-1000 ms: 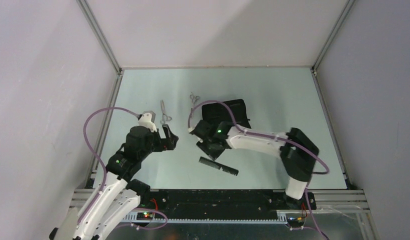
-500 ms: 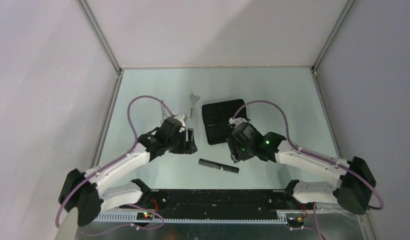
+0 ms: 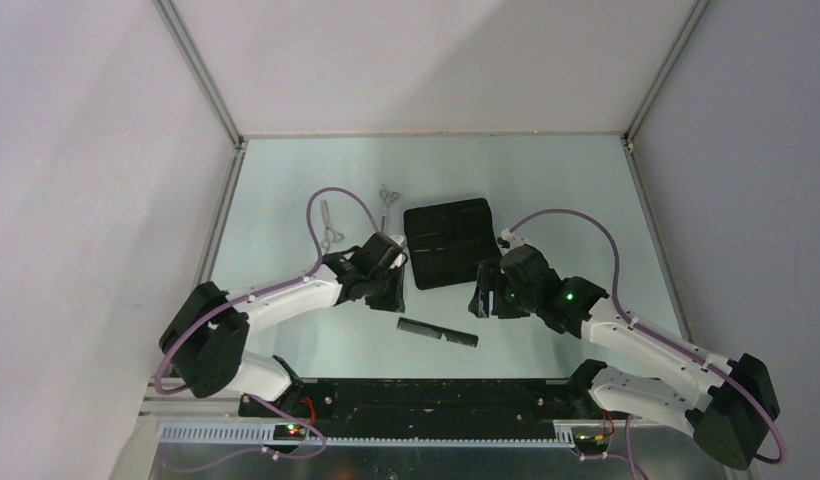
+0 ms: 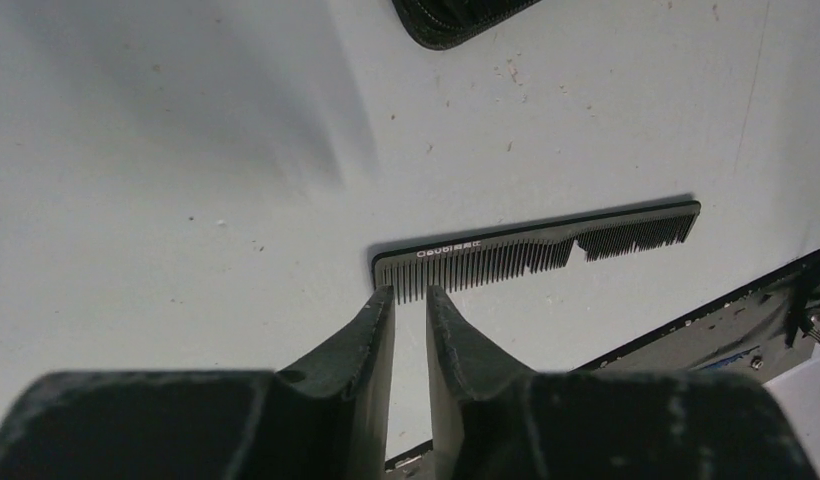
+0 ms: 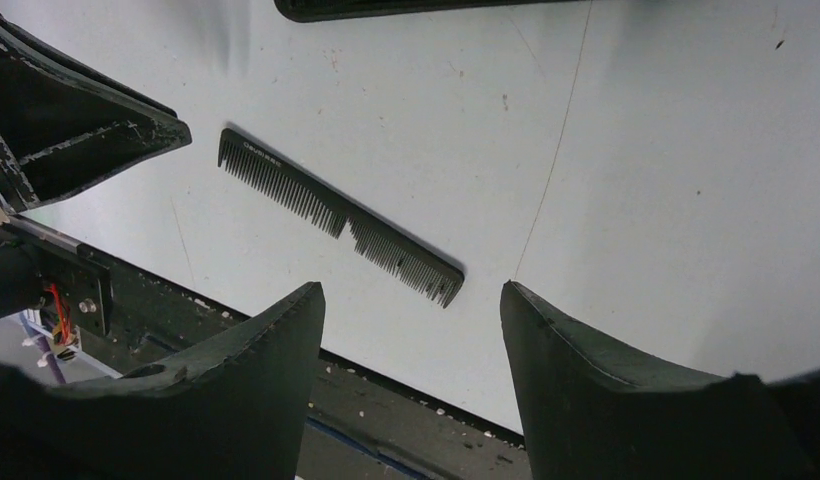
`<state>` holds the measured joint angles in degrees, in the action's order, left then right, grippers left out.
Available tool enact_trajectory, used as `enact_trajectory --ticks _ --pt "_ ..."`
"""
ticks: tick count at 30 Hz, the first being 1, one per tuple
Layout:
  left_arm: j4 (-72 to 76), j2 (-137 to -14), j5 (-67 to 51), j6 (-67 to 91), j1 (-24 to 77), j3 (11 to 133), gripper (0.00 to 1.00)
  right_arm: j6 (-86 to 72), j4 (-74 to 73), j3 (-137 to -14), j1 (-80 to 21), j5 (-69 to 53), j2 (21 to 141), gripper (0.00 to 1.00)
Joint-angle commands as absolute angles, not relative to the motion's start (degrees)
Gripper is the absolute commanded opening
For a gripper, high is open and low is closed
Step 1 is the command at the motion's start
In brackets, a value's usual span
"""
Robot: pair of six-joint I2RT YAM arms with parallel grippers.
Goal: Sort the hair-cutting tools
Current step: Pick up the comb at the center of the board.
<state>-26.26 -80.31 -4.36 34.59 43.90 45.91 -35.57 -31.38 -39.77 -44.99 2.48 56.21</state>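
Though speckled, pale table (image 3: pixel 546 180) (plain walls (image 3: pixel 436 60))

Two slim silver scissors (image 3: pixel 329 225) (image 3: pixel 388 197) with looped rings, one narrow black comb (image 3: pixel 438 332), one flat black pouch (image 3: pixel 448 240)

open table (image 3: pixel 286 180) around the comb (image 3: pixel 438 332), pouch (image 3: pixel 447 243) just beyond; left gripper (image 4: pixel 409 293) and right gripper (image 5: pixel 411 290) flanking it

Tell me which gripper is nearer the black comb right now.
Left. The left gripper has its fingertips right by the lettered end of the comb, holding nothing. The right gripper hangs farther off, toward the comb's other end, jaws wide.
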Motion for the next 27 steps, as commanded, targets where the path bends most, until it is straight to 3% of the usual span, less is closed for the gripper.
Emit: enact_trajectory --ticks 1,5,18,27 --pt "-26.61 -82.27 -5.83 35.49 45.31 48.05 0.23 -39.50 -32.07 -39.29 -44.89 0.70 57.28 0.69" --pt "-27.76 -84.26 -5.69 35.43 45.40 48.15 0.16 -41.46 -31.99 -39.22 -45.11 -1.65 58.81 0.69" --pt "-29.59 -89.28 -4.68 34.89 45.49 48.13 0.08 -45.68 -34.08 -39.27 -46.34 -3.10 64.49 0.69" --pt "-29.85 -91.47 -4.79 35.17 45.46 48.17 0.04 -48.11 -40.20 -43.42 -49.59 2.32 70.47 0.69"
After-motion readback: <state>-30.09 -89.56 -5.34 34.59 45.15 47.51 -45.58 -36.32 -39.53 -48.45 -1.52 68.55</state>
